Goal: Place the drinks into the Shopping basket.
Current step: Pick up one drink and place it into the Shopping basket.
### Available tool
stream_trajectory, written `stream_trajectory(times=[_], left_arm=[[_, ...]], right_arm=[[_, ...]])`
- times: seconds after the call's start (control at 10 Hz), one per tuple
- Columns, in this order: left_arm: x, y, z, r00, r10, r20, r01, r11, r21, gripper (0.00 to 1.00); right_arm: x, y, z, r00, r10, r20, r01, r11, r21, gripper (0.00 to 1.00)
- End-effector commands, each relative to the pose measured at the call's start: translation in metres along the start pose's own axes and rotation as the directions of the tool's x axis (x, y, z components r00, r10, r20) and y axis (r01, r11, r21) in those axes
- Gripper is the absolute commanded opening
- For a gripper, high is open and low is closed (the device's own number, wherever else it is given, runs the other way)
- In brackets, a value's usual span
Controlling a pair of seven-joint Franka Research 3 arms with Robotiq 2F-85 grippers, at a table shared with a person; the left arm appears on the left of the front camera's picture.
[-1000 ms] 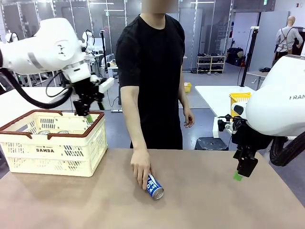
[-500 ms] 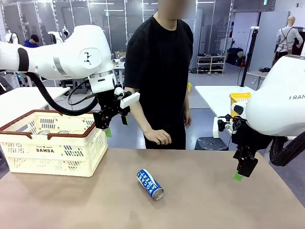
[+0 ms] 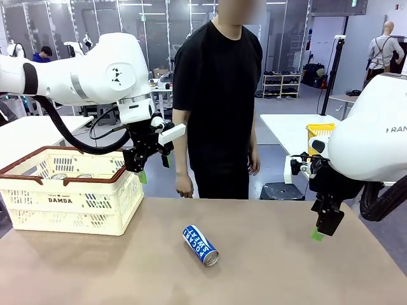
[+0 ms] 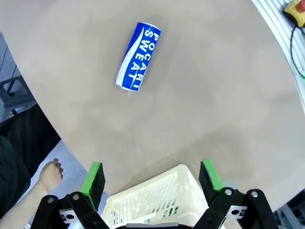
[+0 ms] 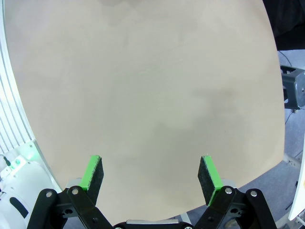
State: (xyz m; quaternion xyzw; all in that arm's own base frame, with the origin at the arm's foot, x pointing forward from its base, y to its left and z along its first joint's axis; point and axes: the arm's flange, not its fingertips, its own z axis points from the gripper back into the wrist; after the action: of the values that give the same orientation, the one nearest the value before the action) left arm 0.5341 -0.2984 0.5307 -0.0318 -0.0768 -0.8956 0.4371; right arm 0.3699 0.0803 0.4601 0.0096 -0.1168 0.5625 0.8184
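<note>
A blue-and-white Pocari Sweat can (image 3: pixel 200 245) is shown lying on its side on the matte tan worktop (image 3: pixel 273 267), near the middle and well apart from both claws; its silver end is turned toward the camera in the front view, while its far end is not resolved. In the left wrist view the can's (image 4: pixel 137 56) cylindrical body and white wave print are seen whole.

The cream Shopping basket (image 3: pixel 70 190) (slotted plastic walls, brown rim, "DAMDA" on its side) stands at the worktop's left. Its left edge is cut off by the frame, and two silver can tops (image 3: pixel 58 176) are glimpsed inside, their bodies hidden by the wall. Only one corner of the basket (image 4: pixel 157 200) is caught in the left wrist view.

The left claw (image 3: pixel 152 168) is held above the basket's right end, its green-padded fingers spread apart and gripping nothing. The right claw (image 3: pixel 321 232) hangs over the worktop's right side, partly masked by its own arm; in the right wrist view its claw (image 5: pixel 150 179) is seen spread wide over bare surface.

A person's hand (image 3: pixel 184 187) hangs at the far edge.
</note>
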Motion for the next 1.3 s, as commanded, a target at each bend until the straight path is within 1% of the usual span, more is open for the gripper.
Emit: stream_trajectory(times=[0.0, 1.0, 1.1, 1.2], left_arm=[[0.001, 0.002, -0.001, 1.000, 0.019, -0.004, -0.019, 1.000, 0.014, 1.00], [0.001, 0.002, -0.001, 1.000, 0.019, -0.004, -0.019, 1.000, 0.014, 1.00], [0.000, 0.000, 0.000, 1.000, 0.003, 0.000, -0.003, 1.000, 0.000, 1.00], [0.013, 0.005, -0.005, 1.000, -0.028, -0.002, 0.029, 0.999, 0.024, 1.00]], right_arm=[[0.000, 0.000, 0.001, 1.000, -0.001, -0.009, 0.001, 1.000, -0.002, 1.00], [0.000, 0.000, 0.001, 1.000, -0.001, -0.009, 0.001, 1.000, -0.002, 1.00], [0.000, 0.000, 0.001, 1.000, -0.001, -0.009, 0.001, 1.000, -0.002, 1.00], [0.000, 0.000, 0.001, 1.000, -0.001, -0.009, 0.001, 1.000, -0.002, 1.00]])
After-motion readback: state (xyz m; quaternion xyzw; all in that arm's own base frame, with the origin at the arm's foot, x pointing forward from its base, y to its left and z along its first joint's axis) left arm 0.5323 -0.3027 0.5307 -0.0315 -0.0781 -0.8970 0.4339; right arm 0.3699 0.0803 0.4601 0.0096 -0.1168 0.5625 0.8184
